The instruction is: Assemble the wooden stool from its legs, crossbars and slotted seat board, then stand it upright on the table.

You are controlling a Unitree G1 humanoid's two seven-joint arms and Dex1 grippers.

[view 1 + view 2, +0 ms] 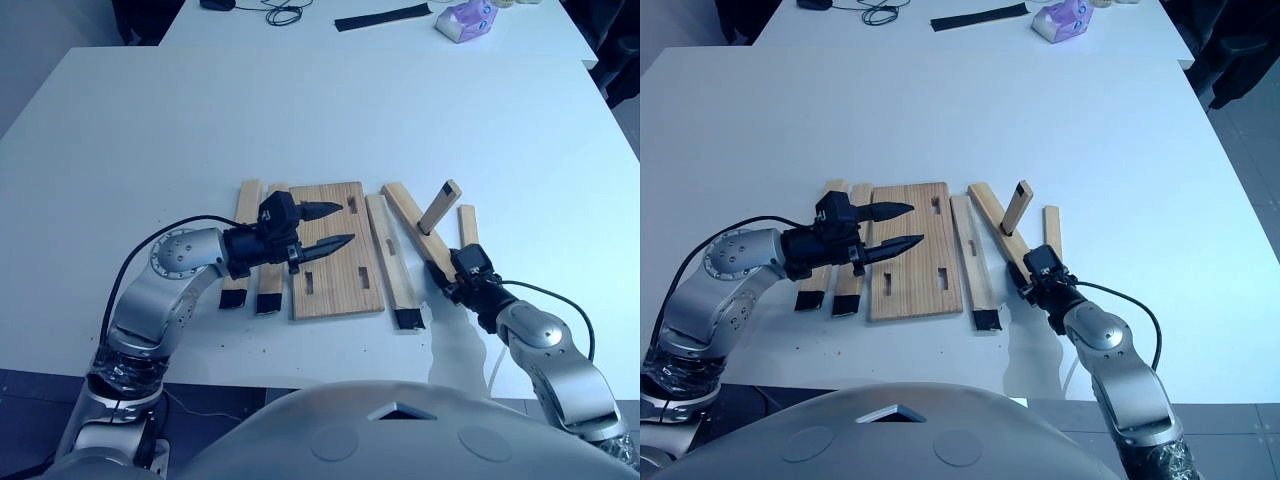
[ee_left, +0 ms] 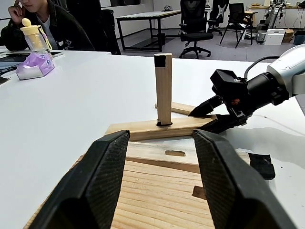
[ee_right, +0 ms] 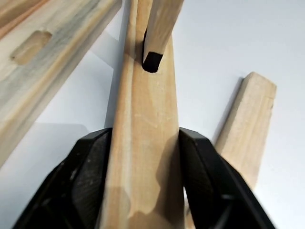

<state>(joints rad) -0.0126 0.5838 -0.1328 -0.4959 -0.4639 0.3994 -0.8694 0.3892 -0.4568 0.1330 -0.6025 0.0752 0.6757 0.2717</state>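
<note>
White table [image 1: 300,120] — right tool [image 1: 443,272] clamps leg [image 1: 410,215]; left tool [image 1: 345,223] spread over seat board [image 1: 335,275].

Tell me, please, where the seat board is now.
In the left eye view the seat board lies flat on the table, beneath the left gripper, between wooden bars on either side.

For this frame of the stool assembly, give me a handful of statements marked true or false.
1. The left gripper is open above the seat board. True.
2. Legs already stand in the seat board's slots. False: the slots are empty and the board lies flat.
3. The right gripper is shut on a leg. True.
4. All loose pieces lie right of the seat board. False: two pieces lie on its left.
5. A crossbar stands plugged into the held leg. True.
</note>
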